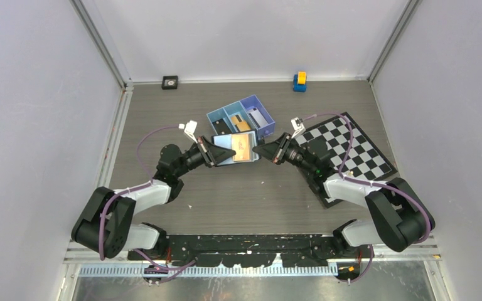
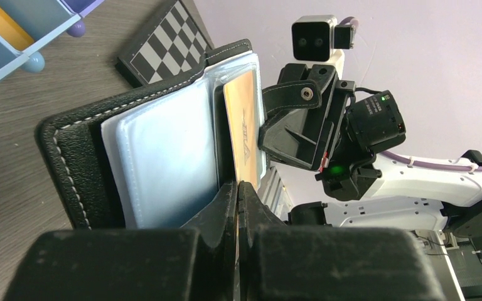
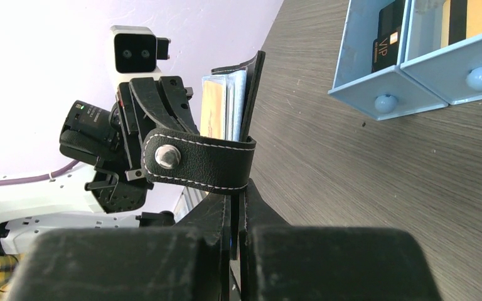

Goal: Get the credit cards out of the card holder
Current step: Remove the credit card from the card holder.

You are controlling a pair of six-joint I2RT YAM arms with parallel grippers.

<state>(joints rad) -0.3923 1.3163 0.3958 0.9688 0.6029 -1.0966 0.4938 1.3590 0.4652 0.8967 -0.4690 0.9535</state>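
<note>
The black card holder (image 1: 226, 155) hangs open in the air between my two grippers, its pale bluish sleeves facing up. My left gripper (image 1: 216, 152) is shut on the edge of an orange-gold credit card (image 2: 241, 122) that stands in the holder's right sleeve (image 2: 163, 150). My right gripper (image 1: 260, 151) is shut on the holder's black cover edge (image 3: 254, 94), just under the strap tab (image 3: 194, 160). The orange-gold card also shows in the top view (image 1: 243, 148) and the right wrist view (image 3: 212, 113). A black card (image 3: 388, 31) and an orange card (image 3: 477, 15) lie in the blue tray.
The blue three-compartment tray (image 1: 216, 115) stands just behind the holder. The chequered board (image 1: 351, 147) lies under my right arm. A yellow-and-blue block (image 1: 299, 81) and a small black square (image 1: 170, 82) sit by the back wall. Grey walls close in both sides.
</note>
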